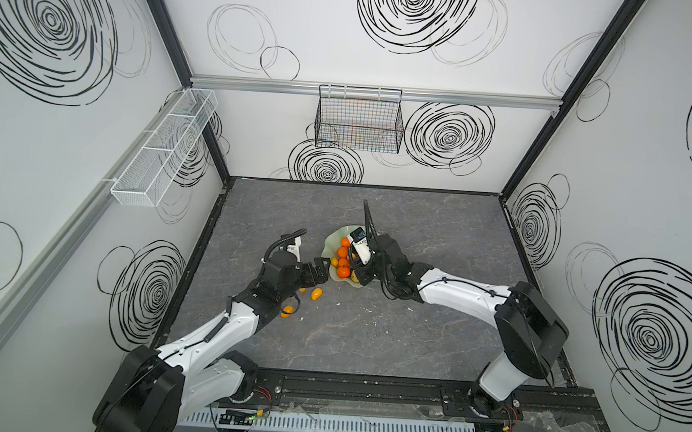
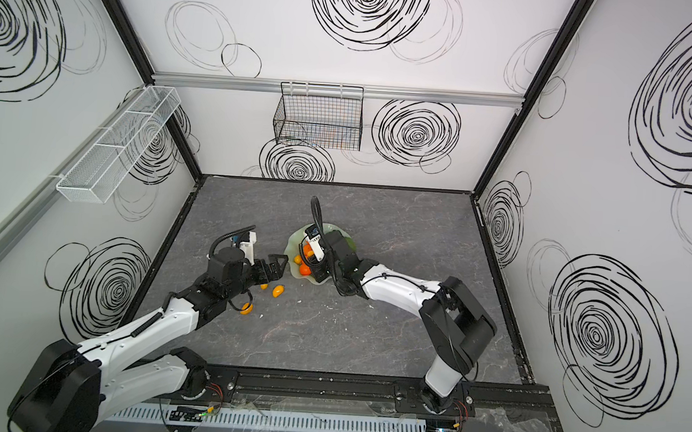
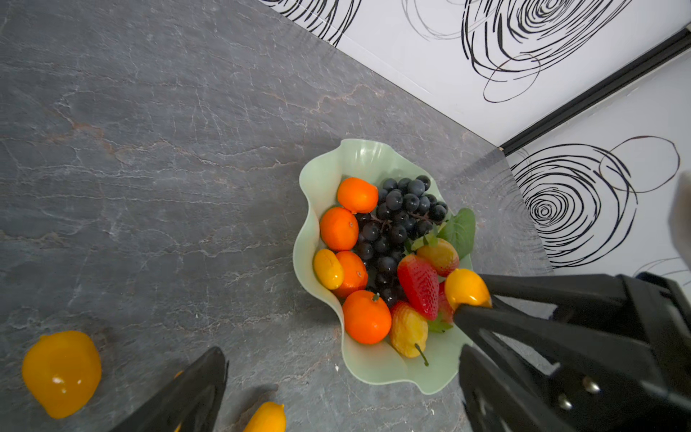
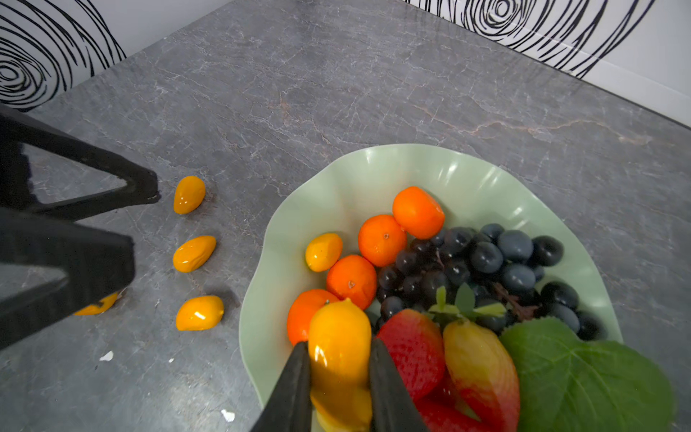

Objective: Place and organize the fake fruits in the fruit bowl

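**Fruit bowl [image 1: 331, 245] near the middle of the worktop [image 1: 411, 334].**

**Hidden or cut off.**
- In both top views the right arm [image 1: 455, 293] and its wrist camera cover most of the bowl. Only some tangerines [image 1: 342, 252] and part of the wavy rim show there.
- The wrist views supply the rest of the bowl's contents: four tangerines along one side, a grape bunch [image 4: 486, 258] with its leaf, strawberries [image 4: 411, 351], and one small yellow fruit lying inside.
- Three loose kumquats [image 4: 194, 253] lie on the worktop just beside the bowl, on the side toward the front left corner.
- A fourth kumquat [image 4: 97, 306] is half hidden behind a finger of the left gripper [image 1: 323, 272].

**Arms.**
- The right arm reaches in from the front right corner, with its wrist bent down over the right side of the bowl.
- The right gripper [image 4: 338, 348] is closed narrowly on a held kumquat [image 4: 338, 329], above the piled fruit.
- The lower end of that fruit is cut off by the frame, and contact with the pile cannot be judged.
- The left arm [image 1: 237, 322] stretches low from the front left corner.
- Its gripper lies level and points at the bowl's rim, with the jaws spread wide and holding nothing. Whether it touches the rim cannot be told.
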`<state>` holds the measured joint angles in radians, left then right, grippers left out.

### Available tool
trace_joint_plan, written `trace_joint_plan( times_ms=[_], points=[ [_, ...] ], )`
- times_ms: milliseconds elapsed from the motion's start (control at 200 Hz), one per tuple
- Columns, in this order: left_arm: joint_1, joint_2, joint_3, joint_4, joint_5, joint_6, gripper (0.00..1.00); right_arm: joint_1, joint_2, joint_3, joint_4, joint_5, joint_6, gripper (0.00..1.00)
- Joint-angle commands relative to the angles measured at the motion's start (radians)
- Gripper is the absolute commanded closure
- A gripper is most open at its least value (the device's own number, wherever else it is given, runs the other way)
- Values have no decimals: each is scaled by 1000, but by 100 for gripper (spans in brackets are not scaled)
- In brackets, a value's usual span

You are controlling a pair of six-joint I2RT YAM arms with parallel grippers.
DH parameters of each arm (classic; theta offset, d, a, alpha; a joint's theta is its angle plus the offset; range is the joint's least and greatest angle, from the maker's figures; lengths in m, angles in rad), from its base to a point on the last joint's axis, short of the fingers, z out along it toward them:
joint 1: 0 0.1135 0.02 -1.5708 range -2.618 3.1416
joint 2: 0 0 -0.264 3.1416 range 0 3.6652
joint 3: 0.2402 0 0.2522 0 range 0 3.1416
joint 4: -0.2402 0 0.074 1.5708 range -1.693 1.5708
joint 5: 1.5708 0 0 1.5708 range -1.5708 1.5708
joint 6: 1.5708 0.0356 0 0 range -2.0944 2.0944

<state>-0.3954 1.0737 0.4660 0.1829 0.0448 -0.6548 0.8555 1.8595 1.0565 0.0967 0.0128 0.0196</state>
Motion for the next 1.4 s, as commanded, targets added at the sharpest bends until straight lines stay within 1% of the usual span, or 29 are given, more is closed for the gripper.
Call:
trace_joint_plan(
  times_ms=[0,170,335,610,790,941,1041,1201,1321,1396],
  points=[
    [17,14,34,50,12,-10,0,-6,68,83,-58,-33,-36,75],
    [28,14,31,45,14,-6,1,-7,155,170,-99,-43,-44,75],
    [30,20,27,37,32,-2,0,-10,194,210,-123,-52,-49,74],
    [29,3,-1,32,37,-5,0,-18,189,208,-124,-44,-46,65],
    [28,-9,-3,17,35,-1,0,-23,166,198,-124,-40,-48,62],
    [24,-33,7,-34,4,5,0,-27,117,182,-124,-33,-49,62],
    [-9,-64,40,-137,-82,26,1,-26,59,158,-122,-35,-51,62],
    [-116,-115,109,-353,-323,38,0,-12,-43,87,-106,-38,-43,58],
    [-201,-139,142,-495,-479,11,0,10,-131,-3,-76,-40,-21,58],
    [-226,-143,146,-568,-521,-20,8,24,-186,-59,-55,-50,-3,58]
  ],
)
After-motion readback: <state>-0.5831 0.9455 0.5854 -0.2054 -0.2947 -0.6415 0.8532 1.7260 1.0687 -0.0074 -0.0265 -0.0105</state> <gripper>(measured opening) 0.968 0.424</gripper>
